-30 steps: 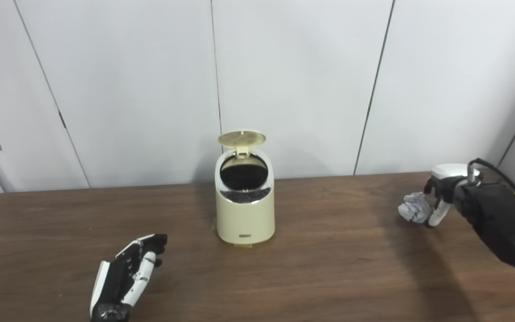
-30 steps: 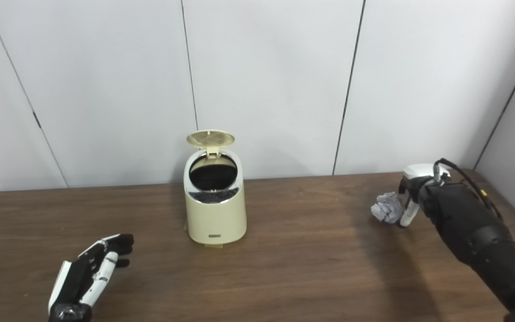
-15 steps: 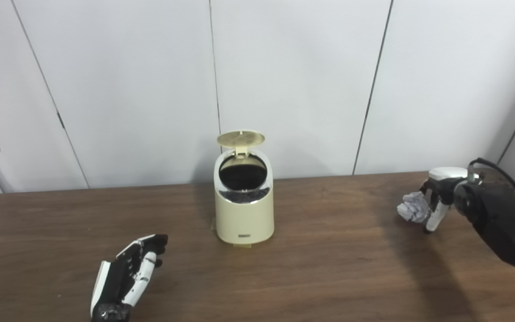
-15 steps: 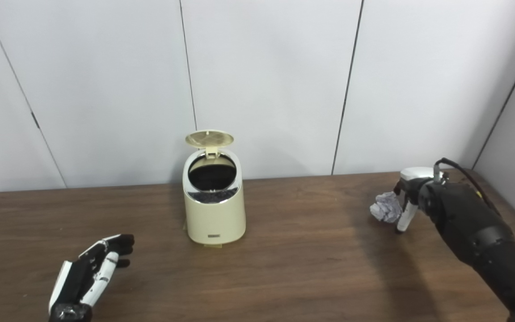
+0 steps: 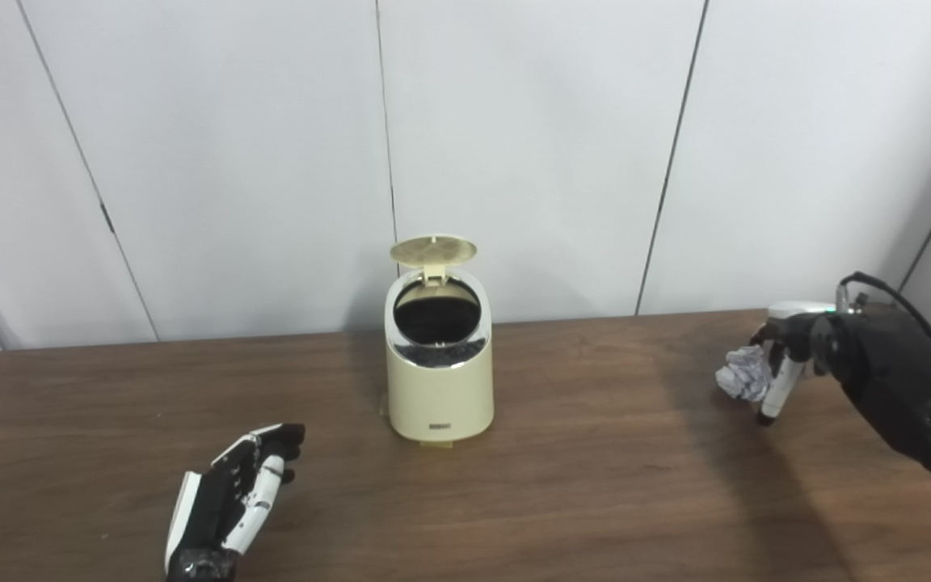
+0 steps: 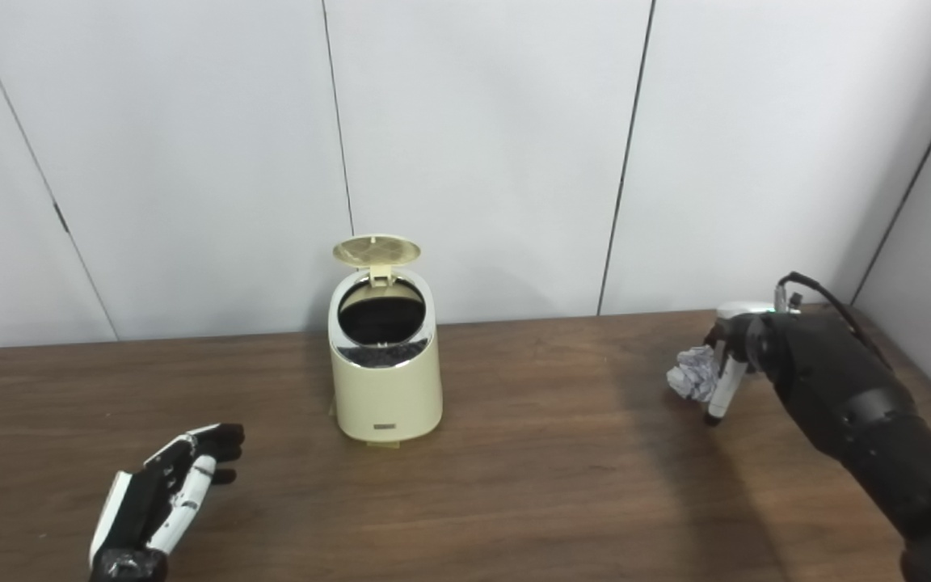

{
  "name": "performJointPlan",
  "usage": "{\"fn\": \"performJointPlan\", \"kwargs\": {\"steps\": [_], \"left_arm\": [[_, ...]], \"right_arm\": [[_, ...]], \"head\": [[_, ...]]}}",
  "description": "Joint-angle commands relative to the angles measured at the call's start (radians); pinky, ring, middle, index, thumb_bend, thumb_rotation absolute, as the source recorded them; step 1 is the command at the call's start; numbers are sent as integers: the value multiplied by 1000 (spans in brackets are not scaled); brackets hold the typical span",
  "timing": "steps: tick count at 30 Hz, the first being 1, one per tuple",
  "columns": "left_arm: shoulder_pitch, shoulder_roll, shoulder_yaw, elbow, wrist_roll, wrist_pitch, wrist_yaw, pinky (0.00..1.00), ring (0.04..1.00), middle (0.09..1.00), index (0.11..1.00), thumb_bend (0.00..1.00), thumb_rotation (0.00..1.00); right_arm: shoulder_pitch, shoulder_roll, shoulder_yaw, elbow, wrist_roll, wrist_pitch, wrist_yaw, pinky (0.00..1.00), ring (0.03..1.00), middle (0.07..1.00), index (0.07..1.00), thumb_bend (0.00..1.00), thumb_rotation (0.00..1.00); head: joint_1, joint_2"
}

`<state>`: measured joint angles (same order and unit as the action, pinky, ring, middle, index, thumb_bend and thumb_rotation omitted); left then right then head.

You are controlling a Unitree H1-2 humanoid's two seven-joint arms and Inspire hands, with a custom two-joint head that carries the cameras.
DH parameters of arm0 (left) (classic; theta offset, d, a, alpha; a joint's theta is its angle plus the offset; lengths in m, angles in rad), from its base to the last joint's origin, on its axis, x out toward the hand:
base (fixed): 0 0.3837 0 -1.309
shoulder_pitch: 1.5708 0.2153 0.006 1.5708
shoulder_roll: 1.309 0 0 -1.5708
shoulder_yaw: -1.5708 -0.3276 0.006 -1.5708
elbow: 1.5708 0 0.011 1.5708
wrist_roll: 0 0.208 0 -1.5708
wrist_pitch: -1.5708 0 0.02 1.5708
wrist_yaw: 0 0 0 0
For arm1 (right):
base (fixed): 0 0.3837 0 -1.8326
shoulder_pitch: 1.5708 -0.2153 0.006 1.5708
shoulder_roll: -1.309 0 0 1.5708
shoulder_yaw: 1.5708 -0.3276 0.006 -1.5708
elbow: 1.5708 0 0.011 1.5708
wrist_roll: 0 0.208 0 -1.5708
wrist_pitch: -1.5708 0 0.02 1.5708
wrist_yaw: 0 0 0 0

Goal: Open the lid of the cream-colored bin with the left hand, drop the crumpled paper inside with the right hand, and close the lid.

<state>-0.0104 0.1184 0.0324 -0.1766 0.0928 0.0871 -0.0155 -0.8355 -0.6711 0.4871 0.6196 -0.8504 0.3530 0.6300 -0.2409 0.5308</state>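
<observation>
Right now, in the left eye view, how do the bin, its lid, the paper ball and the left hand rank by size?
1. Cream-colored bin
2. Left hand, though it is nearer the camera
3. Lid
4. Crumpled paper

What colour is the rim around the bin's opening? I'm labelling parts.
Shiny silver, chrome-like rim on the cream bin; clearest in the left eye view.

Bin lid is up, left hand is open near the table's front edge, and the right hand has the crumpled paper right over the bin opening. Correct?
Not quite. The lid is up and the left hand is open at the front, but the right hand is only reaching around the crumpled paper, which lies on the table far to the right of the bin, not above the opening. The left eye view shows the gap plainly.
</observation>
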Motion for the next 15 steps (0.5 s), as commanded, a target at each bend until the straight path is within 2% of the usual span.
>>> {"fn": "performJointPlan", "kwargs": {"steps": [1,6,10,15], "left_arm": [[-28,2,-2,-16,8,-30,5,688,753,751,724,135,592],[-27,5,-2,-19,3,-29,2,692,757,754,728,137,583],[-26,6,-2,-18,7,-29,4,697,759,755,729,130,579],[-26,8,-1,-14,3,-33,1,701,760,757,731,141,585]], "right_arm": [[-76,-19,4,4,-22,2,-10,592,746,822,894,1000,284],[-78,-12,5,18,-5,-7,-20,628,765,835,889,997,275],[-73,-1,-2,21,3,4,-29,610,760,853,889,971,254],[-61,0,4,-8,-7,-2,-44,520,651,771,878,942,242]], "head": [[2,1],[1,2],[1,2],[0,1]]}}
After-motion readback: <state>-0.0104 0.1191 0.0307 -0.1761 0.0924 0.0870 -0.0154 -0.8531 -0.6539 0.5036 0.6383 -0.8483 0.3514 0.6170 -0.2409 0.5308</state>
